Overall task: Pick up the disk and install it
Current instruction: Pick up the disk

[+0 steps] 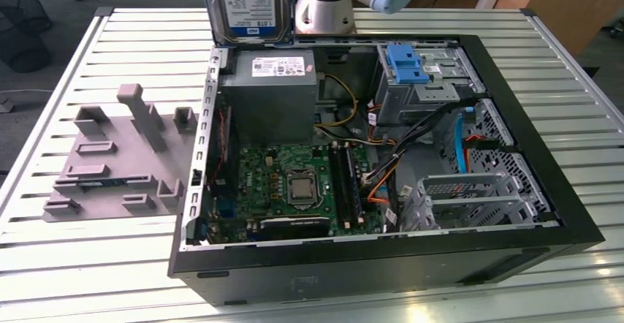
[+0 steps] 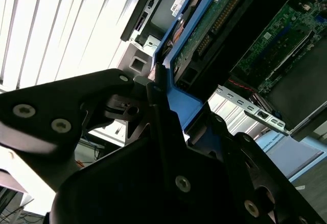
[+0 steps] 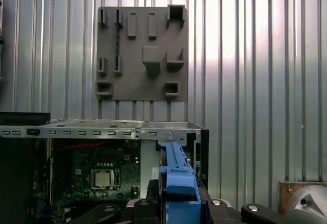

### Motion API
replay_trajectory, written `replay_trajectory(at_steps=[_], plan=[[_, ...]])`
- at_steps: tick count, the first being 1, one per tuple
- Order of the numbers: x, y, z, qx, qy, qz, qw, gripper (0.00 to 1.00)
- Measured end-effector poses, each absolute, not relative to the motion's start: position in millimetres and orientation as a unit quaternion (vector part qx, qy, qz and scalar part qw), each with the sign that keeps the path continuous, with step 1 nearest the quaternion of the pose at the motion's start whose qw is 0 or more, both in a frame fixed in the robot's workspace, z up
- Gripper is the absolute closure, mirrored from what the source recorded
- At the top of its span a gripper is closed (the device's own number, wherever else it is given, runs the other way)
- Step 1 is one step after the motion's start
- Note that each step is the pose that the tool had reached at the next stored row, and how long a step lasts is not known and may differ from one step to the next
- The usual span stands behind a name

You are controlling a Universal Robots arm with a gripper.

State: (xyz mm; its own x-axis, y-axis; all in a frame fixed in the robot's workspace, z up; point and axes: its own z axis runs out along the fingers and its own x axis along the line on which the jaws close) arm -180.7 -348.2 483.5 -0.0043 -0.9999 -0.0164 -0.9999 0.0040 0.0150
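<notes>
Gripper: the gripper is part open. In the second wrist view its black fingers pinch the blue carrier frame from both sides, so it is gripping the disk.
Disk: the disk is up off the counter. It stands on edge with its white-and-blue label facing the exterior camera, at the far corner of the computer case on the exterior view's left. Its lower edge sits right at the case's far rim; I cannot tell whether it touches or hangs just above.
Arm: the robot arm is at the far side, just to the exterior view's right of the disk.
Case: it lies open on its side on the slatted metal counter, insides showing.
Far left inside: a grey power supply box with a small white sticker sits directly nearer than the raised disk.
Near left inside: a green motherboard.
Far right inside: a bare blue latch bracket sits on top of the drive bay, well apart from the disk.
Near right inside: a perforated metal drive cage, with cables running past it.
Outside the case: a grey fixture block with slots and posts rests on the counter to the exterior view's left, apart from the case wall.
</notes>
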Motion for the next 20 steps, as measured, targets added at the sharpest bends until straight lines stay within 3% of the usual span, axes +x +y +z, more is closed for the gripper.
replay_trajectory(at_steps=[20], plan=[[-174.9, -350.6, 483.5, -0.706, 0.708, 0.011, 0.000, 0.64]])
